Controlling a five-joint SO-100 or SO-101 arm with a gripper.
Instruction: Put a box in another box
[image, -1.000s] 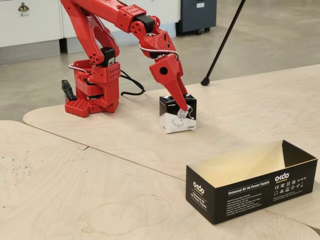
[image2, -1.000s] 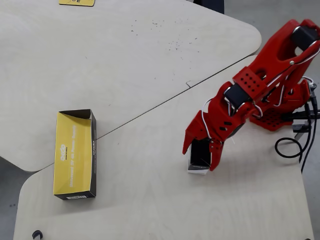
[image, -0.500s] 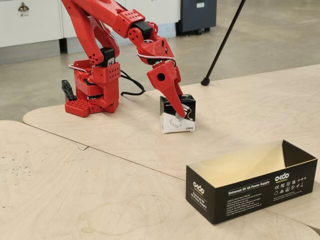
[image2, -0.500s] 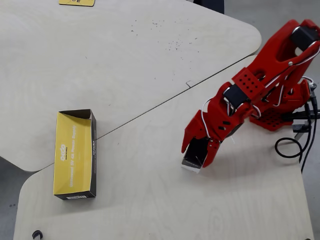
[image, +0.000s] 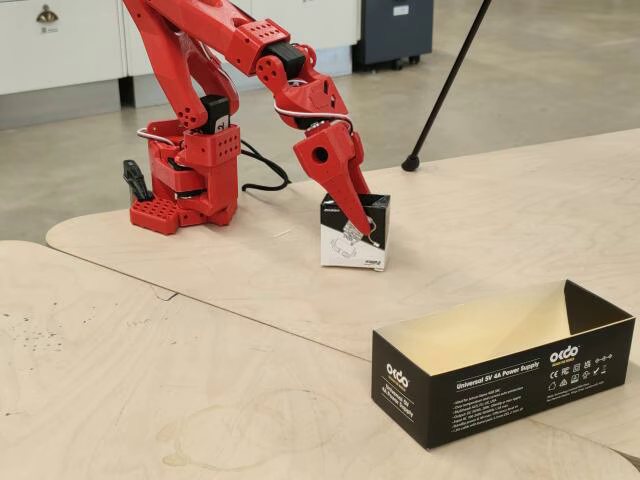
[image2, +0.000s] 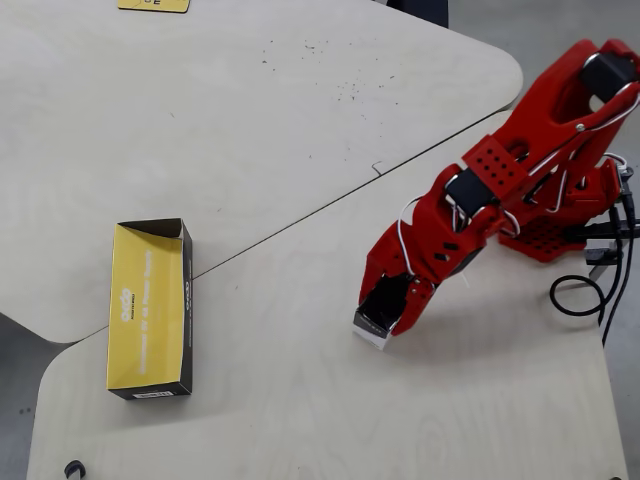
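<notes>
The small black-and-white box (image: 350, 245) stands on the far table board, its base at or just above the wood. My red gripper (image: 360, 228) comes down on it from above, fingers on either side, shut on it. From overhead only a corner of the small box (image2: 366, 329) shows under the gripper (image2: 385, 312). The long black box (image: 480, 385) with "Universal 5V 4A Power Supply" print lies open-topped at the front right, apart from the arm. Overhead, this long box (image2: 150, 300) shows its yellow inside at the left, with nothing in it.
The arm's red base (image: 185, 170) stands at the back left of the table, with a black cable (image: 262, 180) beside it. A black tripod leg (image: 450, 80) slants down to the table's back edge. A seam (image2: 300, 215) divides the two table boards.
The gripper has closed in on the small box and shifted it leftward in the overhead view, toward the long box; the small box has turned somewhat. The long box has not moved.
</notes>
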